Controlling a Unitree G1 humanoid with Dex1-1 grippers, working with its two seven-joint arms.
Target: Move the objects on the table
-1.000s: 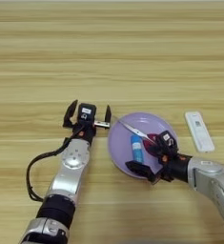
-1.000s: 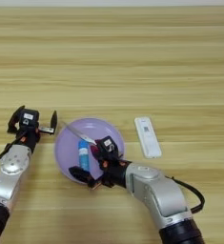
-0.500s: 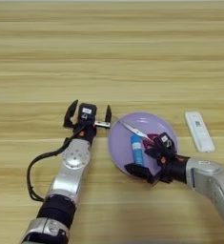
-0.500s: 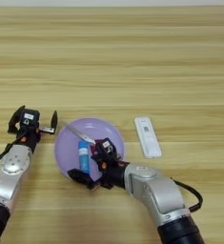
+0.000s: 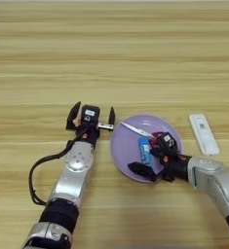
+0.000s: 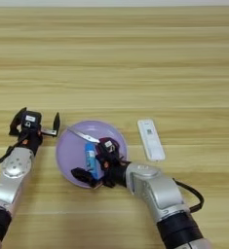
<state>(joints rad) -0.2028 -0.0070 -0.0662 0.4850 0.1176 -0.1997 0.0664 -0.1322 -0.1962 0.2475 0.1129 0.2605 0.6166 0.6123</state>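
Note:
Red-handled scissors [image 5: 141, 131] lie on the round purple plate [image 5: 124, 148], blades pointing left. A blue glue stick [image 5: 144, 150] lies beside them on the plate. My right gripper [image 5: 147, 155] is low over the plate and open, one finger by the scissor handles and the other at the plate's near rim, with the glue stick between them. My left gripper [image 5: 91, 115] is raised above the table just left of the plate, open and holding nothing. A white remote-like device [image 5: 203, 134] lies flat to the right of the plate.
The wooden table [image 5: 135, 58] stretches bare across the whole far half. A black cable [image 5: 38, 170] loops beside my left forearm, which lies along the table's near left part.
My left gripper has stayed in place beside the plate. The right gripper holds about the same place over the plate.

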